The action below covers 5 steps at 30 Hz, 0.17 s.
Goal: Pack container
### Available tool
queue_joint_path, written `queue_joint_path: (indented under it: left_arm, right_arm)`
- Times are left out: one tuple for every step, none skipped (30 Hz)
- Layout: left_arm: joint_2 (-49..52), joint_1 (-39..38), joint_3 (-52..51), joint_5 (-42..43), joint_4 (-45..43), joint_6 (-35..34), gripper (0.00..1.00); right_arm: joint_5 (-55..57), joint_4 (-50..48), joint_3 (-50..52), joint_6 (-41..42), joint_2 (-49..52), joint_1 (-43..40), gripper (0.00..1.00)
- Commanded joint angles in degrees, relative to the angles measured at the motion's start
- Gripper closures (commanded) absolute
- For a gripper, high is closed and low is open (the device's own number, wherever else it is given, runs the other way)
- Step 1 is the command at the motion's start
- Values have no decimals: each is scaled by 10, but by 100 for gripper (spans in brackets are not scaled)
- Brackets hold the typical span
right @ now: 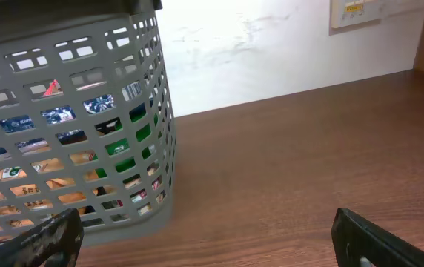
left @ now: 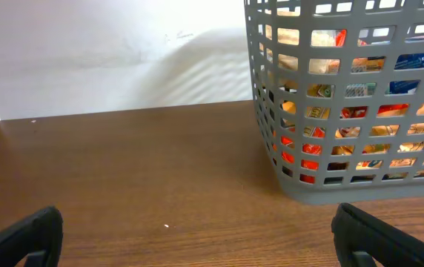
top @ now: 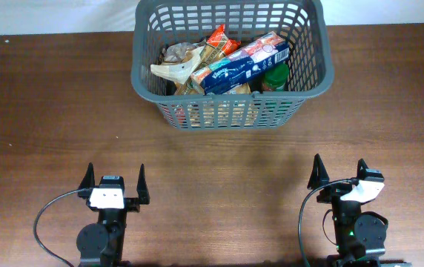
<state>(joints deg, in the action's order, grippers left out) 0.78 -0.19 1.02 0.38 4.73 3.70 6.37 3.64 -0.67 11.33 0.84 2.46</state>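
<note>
Filling the container (top: 230, 96): blue box (top: 245, 62), snack packets (top: 219, 41).

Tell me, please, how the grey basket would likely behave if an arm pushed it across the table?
The basket is packed with a box and packets, so it is probably fairly heavy and would slide rather than tip on its wide base. Its slotted plastic walls may flex slightly where pushed. The smooth table should let it glide.
</note>
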Motion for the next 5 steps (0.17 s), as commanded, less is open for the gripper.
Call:
queue_joint_path:
  left_arm:
    - [-5,4,-5,-6,0,9,1]
    - [-5,4,-5,-6,0,9,1]
    - [-5,4,-5,-6,0,9,1]
    - [-5,4,-5,-6,0,9,1]
    - [-5,4,-5,-6,0,9,1]
  right_arm:
    - [1,5,3,-6,-6,5,1]
    - [1,5,3,-6,-6,5,1]
    - [1,5,3,-6,-6,5,1]
    - [1,5,3,-6,-6,5,1]
    - [1,5,3,-6,-6,5,1]
